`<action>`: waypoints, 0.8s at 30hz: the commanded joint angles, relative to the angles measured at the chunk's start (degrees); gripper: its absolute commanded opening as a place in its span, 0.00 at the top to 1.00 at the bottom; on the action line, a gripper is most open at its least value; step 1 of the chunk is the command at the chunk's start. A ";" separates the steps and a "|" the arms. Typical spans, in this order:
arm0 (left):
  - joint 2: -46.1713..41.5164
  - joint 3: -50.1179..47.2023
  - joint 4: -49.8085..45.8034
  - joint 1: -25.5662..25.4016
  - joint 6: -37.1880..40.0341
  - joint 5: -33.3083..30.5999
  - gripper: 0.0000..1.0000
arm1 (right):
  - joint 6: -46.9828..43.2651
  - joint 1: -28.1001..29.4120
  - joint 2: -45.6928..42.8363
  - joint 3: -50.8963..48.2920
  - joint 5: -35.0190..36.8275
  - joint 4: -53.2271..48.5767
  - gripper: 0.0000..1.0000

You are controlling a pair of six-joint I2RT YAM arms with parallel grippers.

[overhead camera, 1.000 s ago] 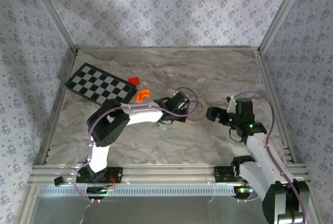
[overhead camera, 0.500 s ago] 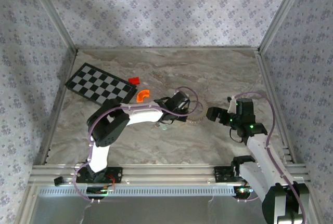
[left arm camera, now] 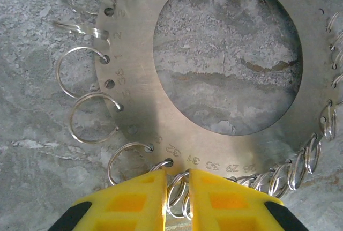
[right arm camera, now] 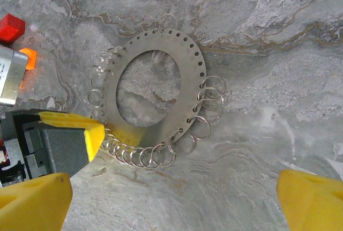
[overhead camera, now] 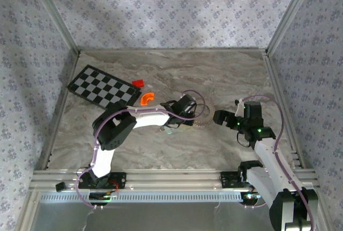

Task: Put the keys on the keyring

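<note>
One flat silvery disc with a wide round hole, the keyring (right arm camera: pixel 192 81), lies on the marble table (overhead camera: pixel 225 75) between the two arms, right of the table's middle. Small holes with stamped numbers beside them run round its rim (left arm camera: pixel 128 81), and thin wire loops (left arm camera: pixel 92 117) hang from many of them and splay out onto the stone. The left gripper (left arm camera: pixel 178 188) meets the ring at its edge. Its yellow fingers (left arm camera: pixel 134 199) are drawn close together, with only a narrow slot between them, and they sit by the fringe loops right at the rim. From above, this gripper (overhead camera: pixel 197 119) reaches in from the left. The right gripper (right arm camera: pixel 174 196) hangs over the table beside the ring with its yellow tips spread wide apart and nothing between them; in the top view it (overhead camera: pixel 220 117) faces the ring from the right. A tiny pale piece, the keys (overhead camera: pixel 169 131), lies on the stone just on the near side of the left forearm. Farther back and to the left sit an orange curved bit (overhead camera: pixel 147 98), a small red block (overhead camera: pixel 138 82) and a checkerboard (overhead camera: pixel 102 86).
</note>
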 commanded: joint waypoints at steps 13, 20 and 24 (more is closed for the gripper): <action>0.99 0.48 0.11 -1.06 -1.59 1.40 0.79 | -0.87 -0.84 -1.00 0.26 -1.28 -1.50 0.00; -0.09 0.06 0.68 -1.59 -2.04 2.24 0.80 | -1.04 -0.87 -0.90 0.62 -1.22 -1.56 0.00; 0.34 0.23 0.61 -1.56 -2.18 1.80 0.80 | -1.05 -0.99 -0.38 0.95 -1.28 -1.46 0.00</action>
